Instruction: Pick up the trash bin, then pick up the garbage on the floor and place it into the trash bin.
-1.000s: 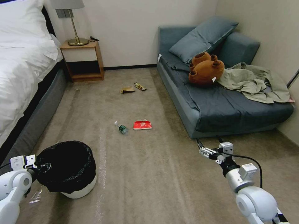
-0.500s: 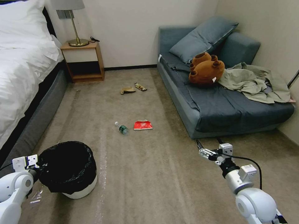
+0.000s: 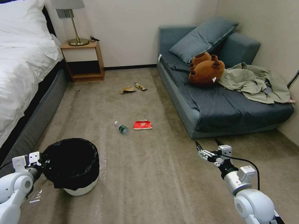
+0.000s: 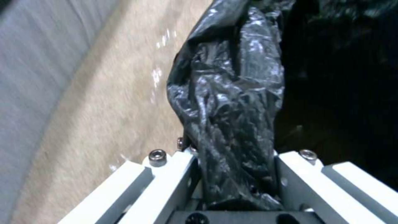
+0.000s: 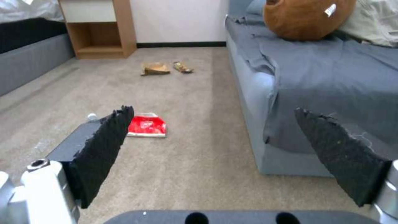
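From the head view, the trash bin (image 3: 74,166) is seen near-left on the floor, its rim pinched by the left tool (image 3: 42,162); the right tool (image 3: 208,144) is held spread, near the sofa (image 3: 218,105).

Left wrist: only bag liner (image 4: 232,118) seems clamped, so a slip is likely.

Right wrist: red snack packet (image 5: 146,125) is spotted ahead.

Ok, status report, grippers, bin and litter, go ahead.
Left gripper shut on trash bin rim. Right gripper open, empty, above carpet. Bottle, red packet, paper scrap, wrapper on floor. Path clear.
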